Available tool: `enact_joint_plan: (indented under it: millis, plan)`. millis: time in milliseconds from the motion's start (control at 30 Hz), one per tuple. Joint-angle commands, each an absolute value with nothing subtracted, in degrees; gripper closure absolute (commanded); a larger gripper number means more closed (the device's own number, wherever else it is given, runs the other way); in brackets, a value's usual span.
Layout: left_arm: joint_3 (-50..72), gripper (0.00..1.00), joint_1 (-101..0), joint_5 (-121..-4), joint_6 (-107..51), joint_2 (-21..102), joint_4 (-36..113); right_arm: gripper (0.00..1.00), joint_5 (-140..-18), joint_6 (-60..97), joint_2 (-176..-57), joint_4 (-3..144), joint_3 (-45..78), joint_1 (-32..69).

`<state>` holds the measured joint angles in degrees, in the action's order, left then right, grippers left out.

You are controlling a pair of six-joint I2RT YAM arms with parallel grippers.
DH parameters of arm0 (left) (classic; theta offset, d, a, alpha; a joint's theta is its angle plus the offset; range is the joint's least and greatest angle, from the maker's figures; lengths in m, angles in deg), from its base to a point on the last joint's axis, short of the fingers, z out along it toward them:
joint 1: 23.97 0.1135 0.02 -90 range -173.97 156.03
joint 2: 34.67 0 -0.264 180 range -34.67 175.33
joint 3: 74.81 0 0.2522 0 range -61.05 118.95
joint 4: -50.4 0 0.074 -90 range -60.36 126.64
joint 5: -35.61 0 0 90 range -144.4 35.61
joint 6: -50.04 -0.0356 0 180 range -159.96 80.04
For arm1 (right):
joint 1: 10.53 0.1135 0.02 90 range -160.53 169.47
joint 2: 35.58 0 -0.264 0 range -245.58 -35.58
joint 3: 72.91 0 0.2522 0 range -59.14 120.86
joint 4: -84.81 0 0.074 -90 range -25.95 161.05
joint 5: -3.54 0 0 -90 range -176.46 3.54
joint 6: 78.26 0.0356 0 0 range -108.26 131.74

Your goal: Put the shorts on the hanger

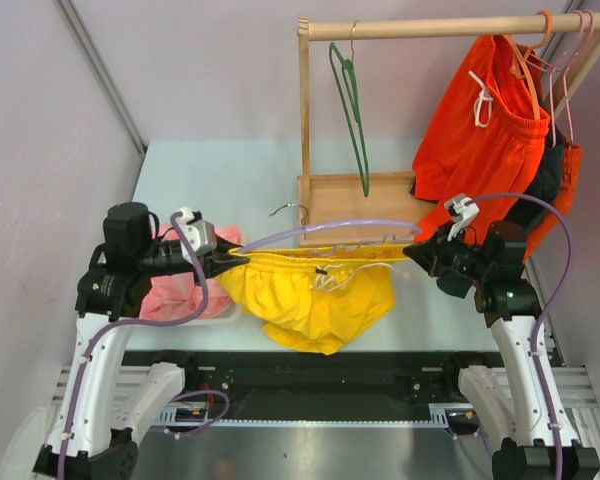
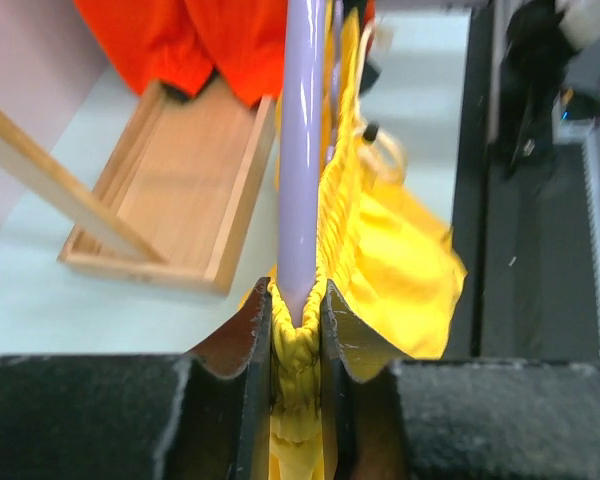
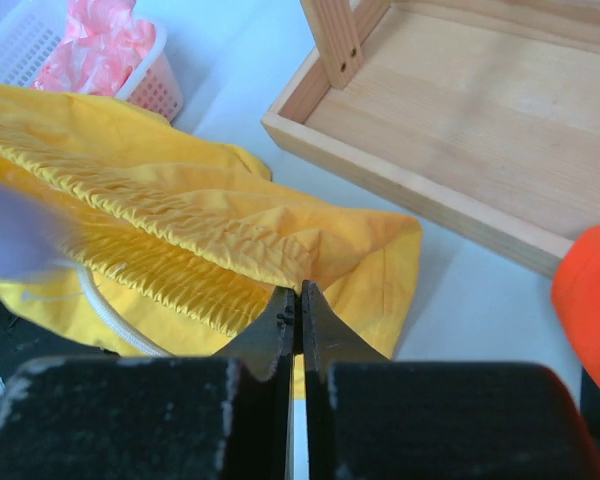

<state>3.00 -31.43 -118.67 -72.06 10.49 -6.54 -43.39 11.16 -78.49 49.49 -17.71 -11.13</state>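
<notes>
Left pincer (image 1: pixel 224 262) and right pincer (image 1: pixel 413 250) both clamped, facing each other.

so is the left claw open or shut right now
Shut. The left claw clamps the lilac hanger and the bunched waistband of the shorts.

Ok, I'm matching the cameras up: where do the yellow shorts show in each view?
Top external: yellow shorts at low centre, in front of the wooden tray.
Left wrist: centre to right, running up from the bottom edge; tray on the left.
Right wrist: across the left half; tray at upper right.
Shared landmark: the wooden tray.
</notes>
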Motion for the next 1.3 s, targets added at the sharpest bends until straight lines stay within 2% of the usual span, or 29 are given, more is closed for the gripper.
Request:
enact_joint_plan:
  millis: [0,100,300,733,1000,1167,1200,1267]
  plan:
    - [7.94,1.0,-30.74,-112.06,-96.0,12.34,-20.83,1.0,-50.07,6.73,-77.59,43.81,-15.03,-15.62]
    - [9.44,1.0,-30.56,-109.33,-107.68,14.45,-29.88,1.0,-49.99,6.12,-77.59,42.84,-14.23,-17.2]
    - [8.3,1.0,-30.03,-105.82,-113.88,15.16,-33.07,1.0,-49.54,4.44,-78.03,41.52,-13.0,-18.7]
    - [6.45,1.0,-34.77,-92.81,-101.5,18.32,-24.45,1.0,-46.03,1.98,-78.99,38.17,-6.68,-18.09]
    - [6.89,1.0,-45.67,-89.73,-90.78,20.43,-16.81,1.0,-53.75,8.13,-81.01,41.25,-3.51,-4.75]
    - [6.19,1.0,-48.31,-88.67,-87.87,20.35,-13.56,1.0,-55.96,7.96,-82.16,39.06,-0.96,-2.53]
    - [5.84,1.0,-48.31,-89.28,-87.43,20.26,-13.11,0.99,-55.44,7.61,-82.25,38.45,-0.61,-2.61]
    - [5.84,1.0,-48.31,-90.07,-86.03,20.43,-12.93,0.83,-54.12,6.03,-82.16,37.3,0.35,-3.05]
